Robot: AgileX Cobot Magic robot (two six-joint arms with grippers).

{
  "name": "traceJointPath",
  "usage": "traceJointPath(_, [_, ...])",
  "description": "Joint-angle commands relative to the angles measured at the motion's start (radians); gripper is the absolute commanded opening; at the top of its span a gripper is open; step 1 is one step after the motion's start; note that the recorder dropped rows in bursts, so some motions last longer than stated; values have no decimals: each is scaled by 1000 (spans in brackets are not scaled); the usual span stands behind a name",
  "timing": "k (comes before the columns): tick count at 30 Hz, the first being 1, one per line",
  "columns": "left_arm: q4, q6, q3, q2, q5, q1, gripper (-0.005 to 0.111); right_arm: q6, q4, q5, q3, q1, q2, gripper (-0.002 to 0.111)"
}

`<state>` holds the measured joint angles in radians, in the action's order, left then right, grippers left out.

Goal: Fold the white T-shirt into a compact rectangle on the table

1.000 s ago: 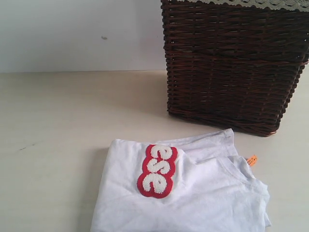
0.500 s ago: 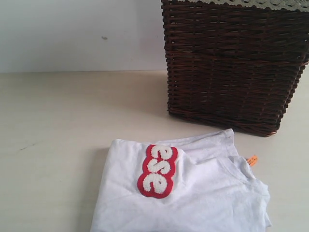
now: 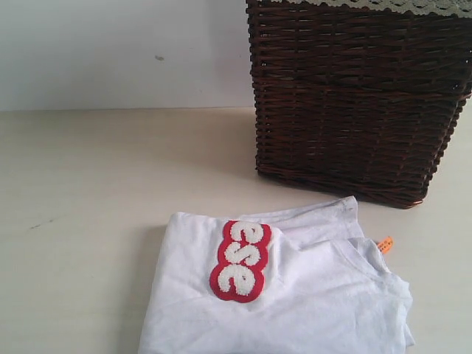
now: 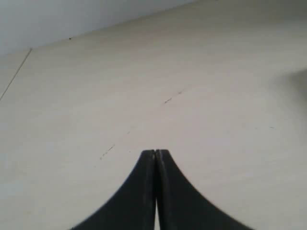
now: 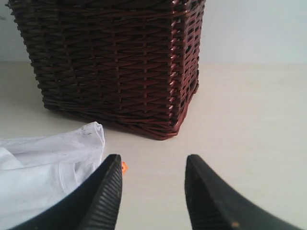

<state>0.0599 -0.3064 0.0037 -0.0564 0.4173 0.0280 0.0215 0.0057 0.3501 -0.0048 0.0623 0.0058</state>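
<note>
- the white T-shirt (image 3: 295, 295) is soft, thin cotton, folded into a rough rectangle with rumpled layers along its right edge; a red oval band (image 3: 241, 259) on top carries fuzzy, towel-like white letters; a small orange tag (image 3: 384, 244) sticks out at the collar side
- the shirt lies flat on the worktop (image 3: 88, 184), at the near edge of the exterior view, just in front of the basket (image 3: 354, 96) and not touching it
- the worktop is smooth, pale beige and wood-look, with a few thin dark scuffs
- the right fingers (image 5: 108, 191) are dark, ribbed on their inner faces and taper to rounded tips; they stand well apart with only bare worktop between them, gripping nothing
- in the right wrist view the shirt (image 5: 43, 163) lies to the outer side of one finger, outside the gap; the orange tag (image 5: 124, 167) shows just beside that finger's tip; whether cloth and finger touch cannot be told
- the left fingers (image 4: 153, 158) are smooth and black, pressed together tip to tip with nothing between them, above bare, scuffed worktop
- the basket is a boxy container of dark brown glossy wicker, woven in tight horizontal bands; a pale lace edge (image 3: 383, 6) runs along its rim; its inside is not visible, so its contents cannot be told
</note>
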Motion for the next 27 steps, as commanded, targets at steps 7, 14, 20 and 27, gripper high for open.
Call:
traceJointPath(7, [-2, -1, -4, -6, -5, 2, 0, 8, 22, -19, 5, -7, -6, 41])
traceJointPath(14, [-2, -1, -4, 56, -7, -10, 0, 8, 22, -19, 5, -7, -6, 41])
traceJointPath(20, [-2, -1, -4, 56, -14, -10, 0, 8, 23, -19, 5, -7, -6, 41])
traceJointPath(27, [-2, -1, -4, 56, -14, -10, 0, 8, 23, -19, 5, -7, -6, 41])
